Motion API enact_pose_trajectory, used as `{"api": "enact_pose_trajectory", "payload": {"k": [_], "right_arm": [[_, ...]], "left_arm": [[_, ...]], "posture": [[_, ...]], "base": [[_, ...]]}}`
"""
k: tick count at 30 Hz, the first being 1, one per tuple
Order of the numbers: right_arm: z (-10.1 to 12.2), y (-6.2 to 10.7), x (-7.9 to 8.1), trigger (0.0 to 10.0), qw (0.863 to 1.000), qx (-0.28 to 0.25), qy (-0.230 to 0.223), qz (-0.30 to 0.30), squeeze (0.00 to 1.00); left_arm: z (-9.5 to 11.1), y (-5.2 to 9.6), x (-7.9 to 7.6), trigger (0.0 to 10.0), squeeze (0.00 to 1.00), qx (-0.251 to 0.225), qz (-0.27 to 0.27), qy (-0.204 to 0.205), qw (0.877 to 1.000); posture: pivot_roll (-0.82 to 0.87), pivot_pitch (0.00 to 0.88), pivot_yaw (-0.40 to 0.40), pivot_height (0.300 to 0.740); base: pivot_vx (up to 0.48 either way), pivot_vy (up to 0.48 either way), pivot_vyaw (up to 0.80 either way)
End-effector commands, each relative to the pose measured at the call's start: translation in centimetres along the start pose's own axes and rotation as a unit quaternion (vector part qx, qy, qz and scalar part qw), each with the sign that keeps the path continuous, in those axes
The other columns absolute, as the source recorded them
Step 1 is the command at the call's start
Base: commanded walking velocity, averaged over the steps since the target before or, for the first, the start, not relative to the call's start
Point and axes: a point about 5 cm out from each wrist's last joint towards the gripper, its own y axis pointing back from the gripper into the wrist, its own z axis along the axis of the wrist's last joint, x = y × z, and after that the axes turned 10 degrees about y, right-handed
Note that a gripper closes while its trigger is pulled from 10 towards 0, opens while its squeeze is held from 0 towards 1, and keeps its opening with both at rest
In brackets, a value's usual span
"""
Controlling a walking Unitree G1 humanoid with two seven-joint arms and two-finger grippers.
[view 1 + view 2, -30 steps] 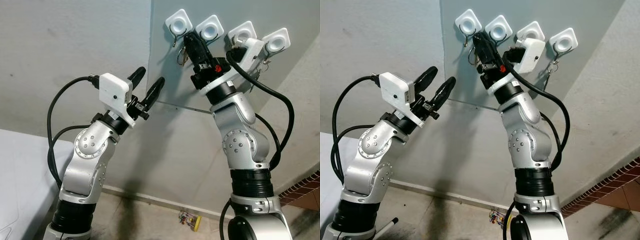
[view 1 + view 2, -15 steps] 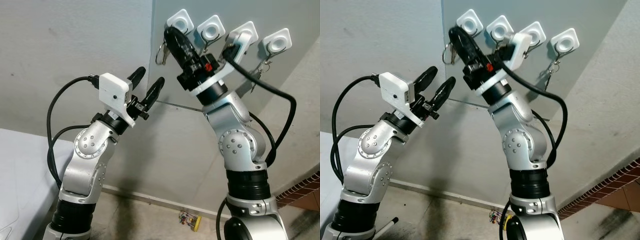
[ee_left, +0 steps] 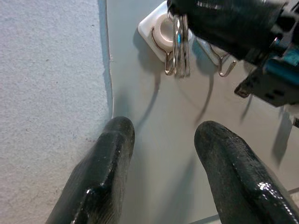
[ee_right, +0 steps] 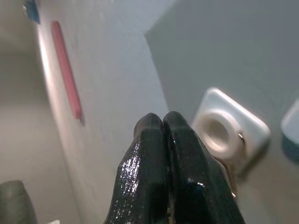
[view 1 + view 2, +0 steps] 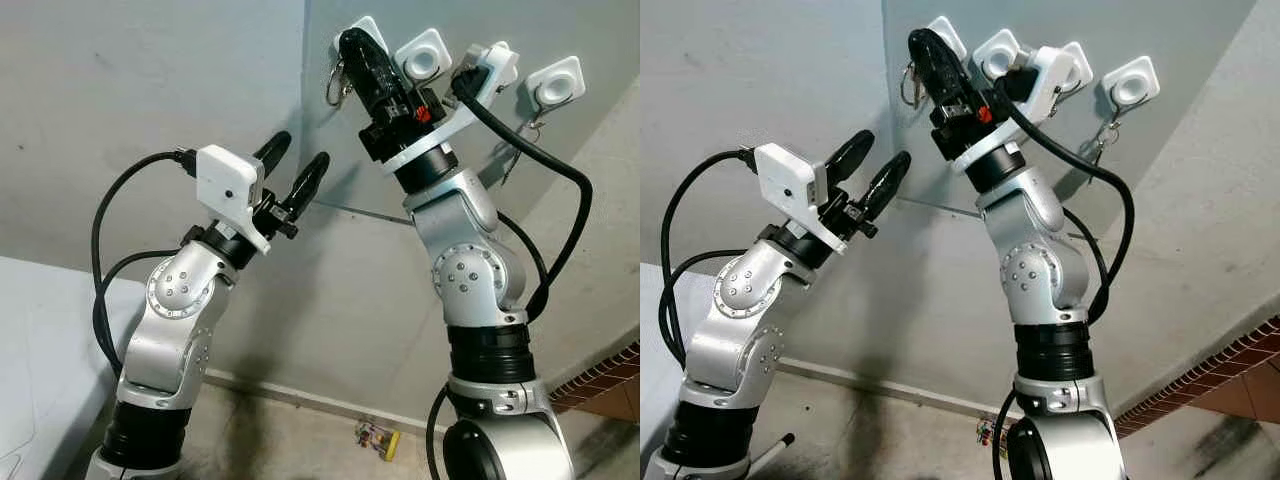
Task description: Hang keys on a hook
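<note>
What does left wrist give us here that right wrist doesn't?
Left wrist: the key ring hanging off the right hand's tip in front of the leftmost hook, a bare second hook beside it, and the left hand open, well short of the board.

Right wrist: the right hand pinched shut, and a pink strip on the wall.

Both: the leftmost hook's white base and the grey board.

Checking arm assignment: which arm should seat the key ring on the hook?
Right. The right gripper is shut on the key ring right at the leftmost hook. The left gripper hovers lower, open, holding nothing.
</note>
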Motion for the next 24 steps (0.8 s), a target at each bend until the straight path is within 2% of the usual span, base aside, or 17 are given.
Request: {"api": "enact_pose_trajectory", "payload": {"k": [1,8,18,24], "right_arm": [[0.5,-0.2,-0.2,10.0,1.000,-0.007,0.012,0.002,0.00],[0.3,-0.5,-0.2,10.0,1.000,-0.009,0.017,-0.001,0.00],[0.6,-1.3,-1.1,10.0,0.999,-0.021,0.032,-0.027,0.00],[1.1,-0.6,-2.1,10.0,0.998,-0.026,0.050,-0.035,0.00]], "left_arm": [[0.2,0.1,-0.2,10.0,0.00,-0.002,-0.001,-0.004,1.000],[0.3,0.0,-0.2,10.0,0.00,-0.003,-0.002,-0.004,1.000],[0.3,-0.1,-0.3,10.0,0.00,-0.004,-0.002,-0.004,1.000],[0.4,0.0,-0.2,10.0,0.00,-0.004,0.002,-0.006,1.000]], "posture": [[0.03,0.083,-0.095,0.740],[0.03,0.084,-0.095,0.740],[0.03,0.084,-0.099,0.740],[0.04,0.083,-0.103,0.740]], "base": [[0.000,0.000,0.00],[0.000,0.000,0.00],[0.000,0.000,0.00],[0.000,0.000,0.00]]}}
